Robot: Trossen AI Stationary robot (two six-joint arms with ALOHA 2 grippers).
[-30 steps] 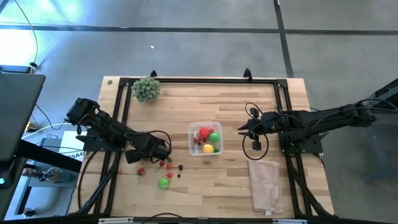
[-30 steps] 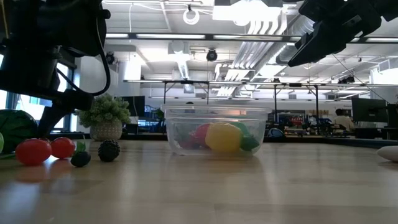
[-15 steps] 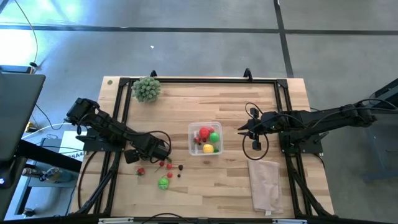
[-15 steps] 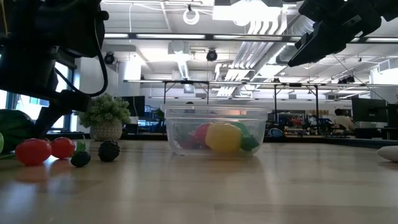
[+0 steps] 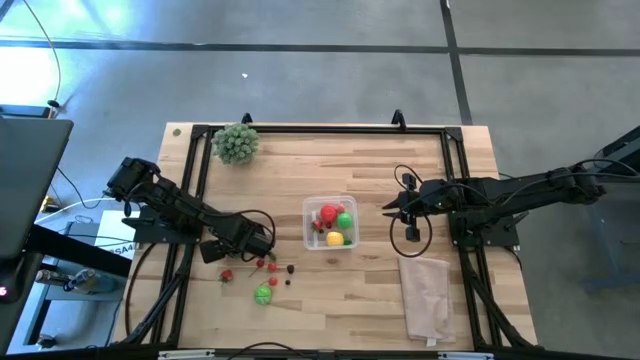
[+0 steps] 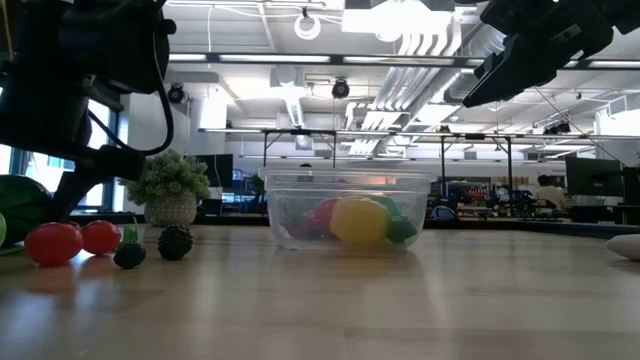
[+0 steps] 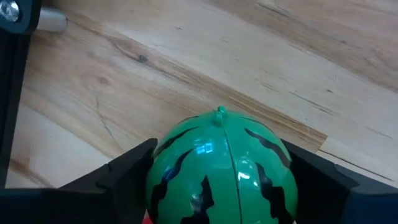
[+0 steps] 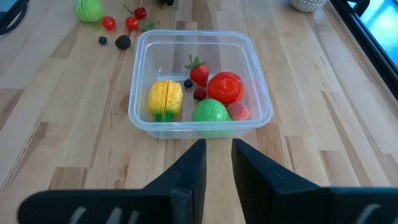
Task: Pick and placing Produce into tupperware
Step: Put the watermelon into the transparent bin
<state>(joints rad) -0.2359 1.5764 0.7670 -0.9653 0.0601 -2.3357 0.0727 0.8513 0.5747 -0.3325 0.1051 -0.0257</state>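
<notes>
My left gripper [image 5: 262, 243] stands left of the tupperware [image 5: 330, 222] and is shut on the dark-striped green ball [image 7: 221, 171]. The high view hides this ball under the gripper; the low view shows it at the far left [image 6: 22, 205]. The clear tupperware [image 8: 200, 84] rests on the table and holds a yellow piece [image 8: 165, 98], a strawberry [image 8: 199, 73], a red tomato [image 8: 225, 87], a green fruit [image 8: 210, 112] and small berries. Loose produce lies near the left gripper: a pale-green fruit [image 5: 262, 293], red pieces [image 5: 272, 267] and dark berries [image 5: 290, 268]. My right gripper [image 5: 388, 210] hovers right of the tupperware, open by a narrow gap [image 8: 219, 163], empty. My left gripper pinches the dark-striped green ball between its two fingers, one finger [image 7: 127, 168] on each side [image 7: 320, 180] at about the ball's widest part [image 7: 163, 163]. The stem end [image 7: 220, 112] points away from the wrist. The ball rests on the table.
A bushy pale-green plant [image 5: 236, 143] stands at the far left corner. A folded beige cloth [image 5: 427, 297] lies near the right near corner. Black frame rails [image 5: 200, 180] run along the table's sides. Bare wood lies between the tupperware and the far edge.
</notes>
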